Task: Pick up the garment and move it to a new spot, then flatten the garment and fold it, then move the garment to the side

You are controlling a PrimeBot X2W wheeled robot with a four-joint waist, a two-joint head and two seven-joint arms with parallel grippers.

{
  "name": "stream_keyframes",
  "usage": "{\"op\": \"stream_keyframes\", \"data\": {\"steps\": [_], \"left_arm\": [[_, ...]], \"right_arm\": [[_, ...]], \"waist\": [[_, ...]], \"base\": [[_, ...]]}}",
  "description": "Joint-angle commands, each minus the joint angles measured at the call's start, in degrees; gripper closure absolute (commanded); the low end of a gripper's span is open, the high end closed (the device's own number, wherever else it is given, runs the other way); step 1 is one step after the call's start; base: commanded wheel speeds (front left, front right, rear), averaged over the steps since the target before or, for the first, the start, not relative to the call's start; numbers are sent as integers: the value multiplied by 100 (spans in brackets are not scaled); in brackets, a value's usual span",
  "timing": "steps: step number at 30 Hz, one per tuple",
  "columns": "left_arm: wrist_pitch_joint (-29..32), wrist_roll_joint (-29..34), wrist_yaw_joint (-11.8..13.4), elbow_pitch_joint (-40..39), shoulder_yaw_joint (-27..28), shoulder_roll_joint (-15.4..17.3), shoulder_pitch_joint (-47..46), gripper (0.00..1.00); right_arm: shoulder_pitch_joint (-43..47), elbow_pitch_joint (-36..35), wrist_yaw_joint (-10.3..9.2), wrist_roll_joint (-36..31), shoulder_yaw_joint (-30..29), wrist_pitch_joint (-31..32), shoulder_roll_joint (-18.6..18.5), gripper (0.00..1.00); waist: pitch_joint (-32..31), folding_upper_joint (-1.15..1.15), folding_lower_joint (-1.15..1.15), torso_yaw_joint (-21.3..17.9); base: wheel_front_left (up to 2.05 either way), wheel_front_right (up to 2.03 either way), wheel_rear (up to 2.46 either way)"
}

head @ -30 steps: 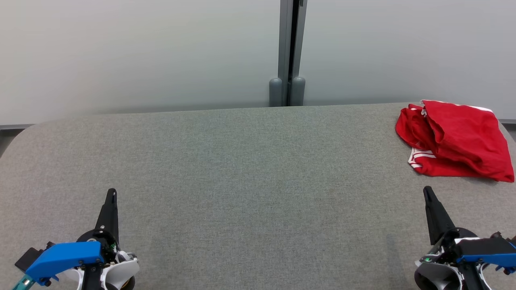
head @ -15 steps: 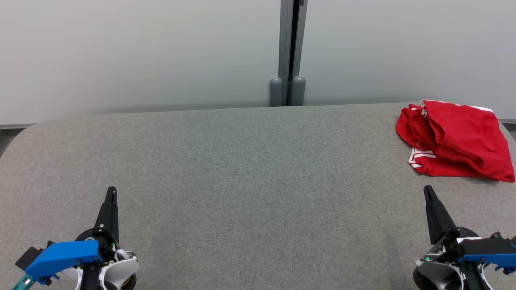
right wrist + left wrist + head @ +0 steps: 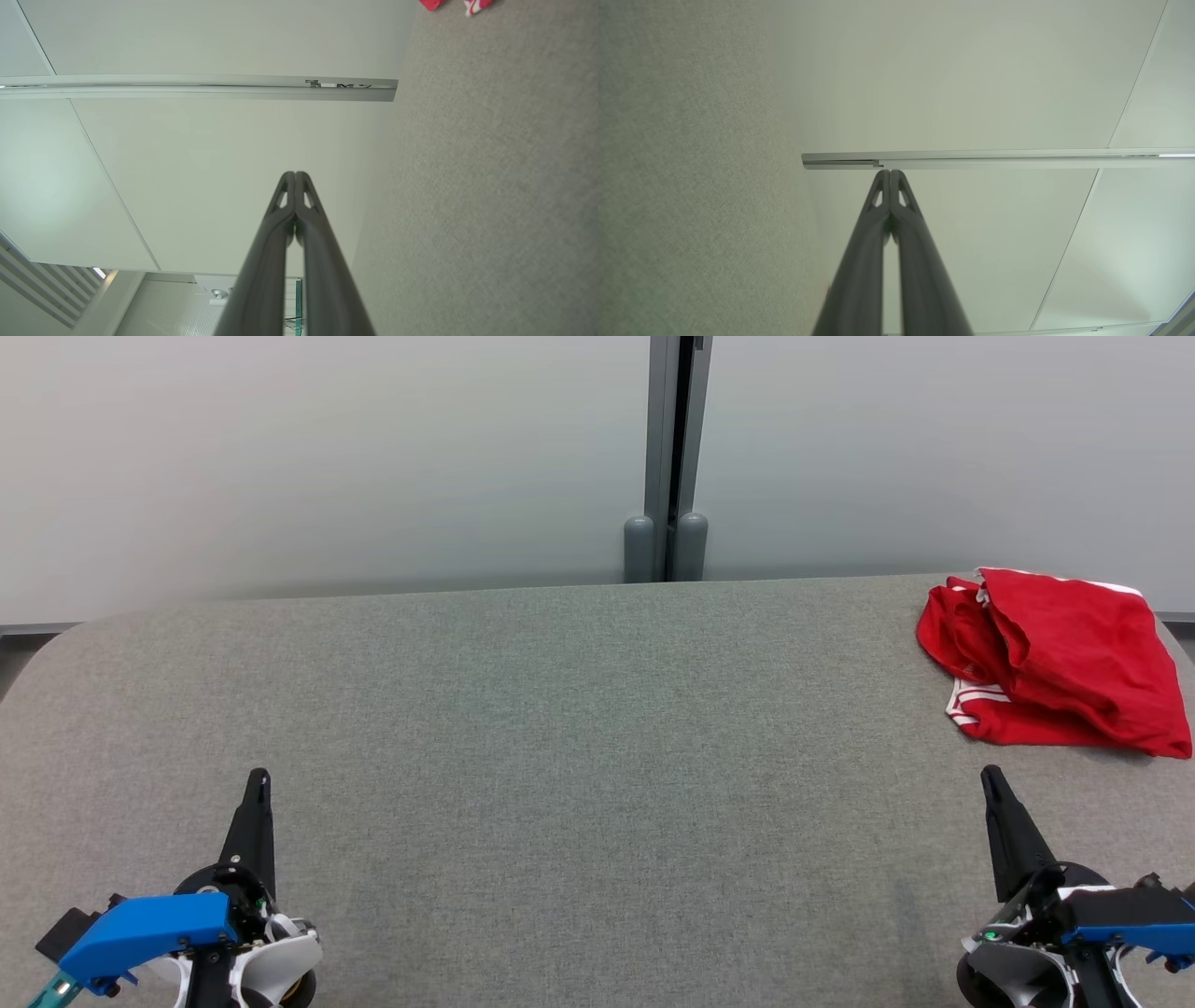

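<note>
The garment [image 3: 1060, 658] is a red piece of clothing with white stripes, lying bunched at the far right of the grey table [image 3: 597, 728]; a red scrap of the garment [image 3: 455, 4] peeks in at the top of the right wrist view. My right gripper [image 3: 990, 777] stands shut at the lower right, a short way in front of the garment and apart from it. At the lower left my left gripper [image 3: 259, 777] is shut too, holding nothing. In the wrist views the left gripper [image 3: 890, 172] and the right gripper [image 3: 295, 174] each have their fingers pressed together.
A pale partition wall [image 3: 327, 457] runs along the table's far edge, with a grey post [image 3: 667, 457] at its middle. The table's rounded corner [image 3: 56, 639] lies at the far left. The garment reaches close to the table's right edge.
Both grippers have stayed where they were. The garment has not moved.
</note>
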Motion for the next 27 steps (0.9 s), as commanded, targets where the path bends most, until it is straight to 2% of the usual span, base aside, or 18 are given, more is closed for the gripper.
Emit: {"op": "stream_keyframes", "data": {"steps": [1, 27], "left_arm": [[23, -14, -10, -22, 11, 18, -54, 100], [22, -15, -10, -23, 10, 18, -53, 100]], "right_arm": [[-78, -19, 2, 15, -17, 17, -36, 100], [-78, -19, 2, 16, -16, 17, -36, 100]], "waist": [[0, 0, 0, 0], [0, 0, 0, 0]], "base": [[0, 0, 0], [0, 0, 0]]}}
